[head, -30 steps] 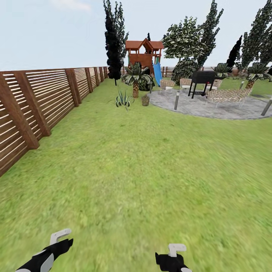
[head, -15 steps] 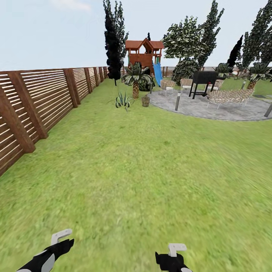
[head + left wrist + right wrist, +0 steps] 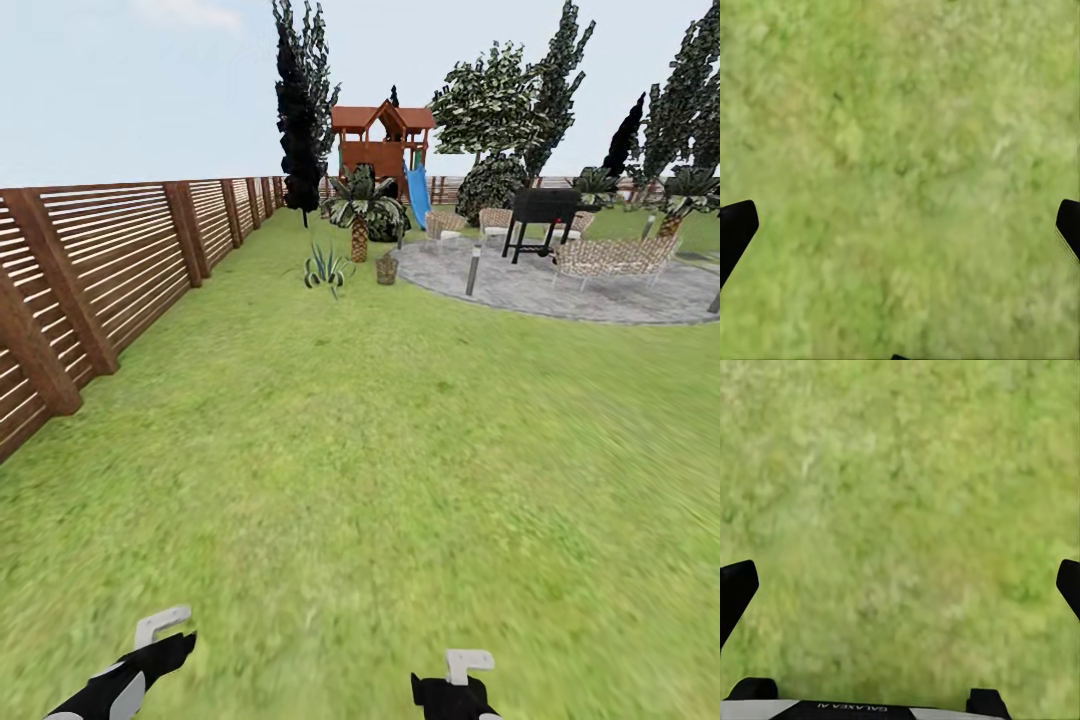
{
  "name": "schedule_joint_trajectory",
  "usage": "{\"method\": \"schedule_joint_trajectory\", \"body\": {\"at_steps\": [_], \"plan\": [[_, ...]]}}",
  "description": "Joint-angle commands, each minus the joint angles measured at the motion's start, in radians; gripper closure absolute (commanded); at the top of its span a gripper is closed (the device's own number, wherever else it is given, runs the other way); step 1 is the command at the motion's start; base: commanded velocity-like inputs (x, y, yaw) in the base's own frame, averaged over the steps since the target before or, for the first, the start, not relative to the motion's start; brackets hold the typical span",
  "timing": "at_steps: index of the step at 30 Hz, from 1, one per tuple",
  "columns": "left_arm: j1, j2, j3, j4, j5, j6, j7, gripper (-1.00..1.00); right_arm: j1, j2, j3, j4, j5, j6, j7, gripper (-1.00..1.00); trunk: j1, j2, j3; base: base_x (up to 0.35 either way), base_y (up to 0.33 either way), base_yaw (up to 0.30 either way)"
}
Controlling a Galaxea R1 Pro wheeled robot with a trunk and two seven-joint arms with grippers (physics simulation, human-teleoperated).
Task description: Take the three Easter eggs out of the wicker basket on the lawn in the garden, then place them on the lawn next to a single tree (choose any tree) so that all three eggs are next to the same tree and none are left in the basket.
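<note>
Far ahead, the small wicker basket [image 3: 385, 267] stands on the lawn [image 3: 380, 450] beside a palm [image 3: 360, 205], at the edge of a paved patio. It is too distant to make out any Easter eggs in it. A tree [image 3: 487, 105] with a dense mottled green-grey crown rises behind the patio. My left arm [image 3: 125, 680] and right arm [image 3: 455, 690] hang low at the front. Over bare grass, the left gripper [image 3: 900, 232] and the right gripper [image 3: 900, 585] are both open and hold nothing.
A slatted wooden fence [image 3: 110, 260] runs along the left. The grey patio [image 3: 560, 290] carries a black grill [image 3: 540, 215], wicker chairs and short lamp posts. A tree with black foliage [image 3: 298, 110], a wooden playhouse [image 3: 383, 140] and a spiky plant [image 3: 326, 266] stand far off.
The whole picture has shifted slightly: the fence posts slide left and outward as the camera advances over the grass. Both arms keep the same pose.
</note>
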Motion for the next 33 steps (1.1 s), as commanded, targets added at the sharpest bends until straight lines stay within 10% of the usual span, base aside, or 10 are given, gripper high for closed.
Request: {"method": "schedule_joint_trajectory", "body": {"at_steps": [1,33], "plan": [[-0.001,0.000,0.007,0.001,-0.003,-0.002,-0.005,-1.00,0.000,0.000,0.004,-0.002,-0.009,0.005,-0.005,-1.00,0.001,-0.002,-0.002,0.332,0.000,0.000],[-0.001,0.000,0.007,0.001,-0.003,-0.002,-0.005,-1.00,0.000,0.000,0.004,0.004,-0.009,0.005,-0.005,-1.00,0.001,-0.002,-0.002,0.332,0.000,0.000]]}}
